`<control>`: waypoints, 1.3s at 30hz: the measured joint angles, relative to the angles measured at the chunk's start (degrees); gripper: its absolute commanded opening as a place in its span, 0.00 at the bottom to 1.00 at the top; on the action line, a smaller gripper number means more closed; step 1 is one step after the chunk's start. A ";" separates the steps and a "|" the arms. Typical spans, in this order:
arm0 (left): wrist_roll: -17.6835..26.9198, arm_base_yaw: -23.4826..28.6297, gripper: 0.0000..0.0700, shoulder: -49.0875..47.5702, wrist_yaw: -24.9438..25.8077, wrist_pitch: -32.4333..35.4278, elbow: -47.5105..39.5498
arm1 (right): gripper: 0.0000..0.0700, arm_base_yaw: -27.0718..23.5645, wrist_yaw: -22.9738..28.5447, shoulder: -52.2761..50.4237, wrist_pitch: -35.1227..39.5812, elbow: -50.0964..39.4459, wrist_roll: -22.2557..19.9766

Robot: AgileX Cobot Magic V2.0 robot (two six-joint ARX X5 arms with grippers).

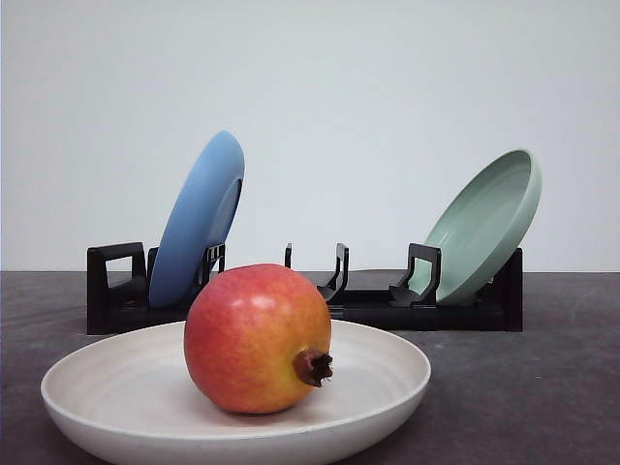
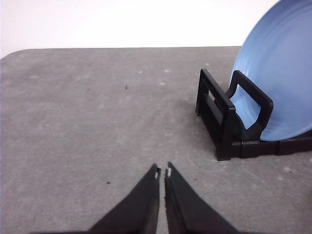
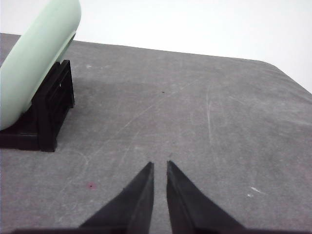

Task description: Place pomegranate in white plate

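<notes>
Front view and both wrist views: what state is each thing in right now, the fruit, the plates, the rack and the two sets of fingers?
pomegranate: resting in the white plate, crown nub facing forward-right.
white plate: flat on the table, holding the fruit.
blue plate: standing on edge in the rack.
pale green plate: leaning on edge in the rack.
black rack: middle slots free.
left gripper: fingers shut, holding nothing.
right gripper: fingers shut, holding nothing.

black rack with blue plate and green plate blocks behind; grey table alongside lies open.
</notes>
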 measured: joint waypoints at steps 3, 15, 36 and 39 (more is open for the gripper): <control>0.00 0.00 0.00 0.00 0.00 0.00 0.00 | 0.07 0.00 0.00 0.00 0.02 0.00 0.00; 0.00 0.00 0.00 0.00 0.00 0.00 0.00 | 0.07 0.00 0.02 0.00 0.01 0.00 0.00; 0.00 0.00 0.00 0.00 0.00 0.00 0.00 | 0.07 0.00 0.00 0.00 0.02 0.00 0.00; 0.00 0.00 0.00 0.00 0.00 0.00 0.00 | 0.07 0.00 0.02 0.00 0.02 0.00 0.00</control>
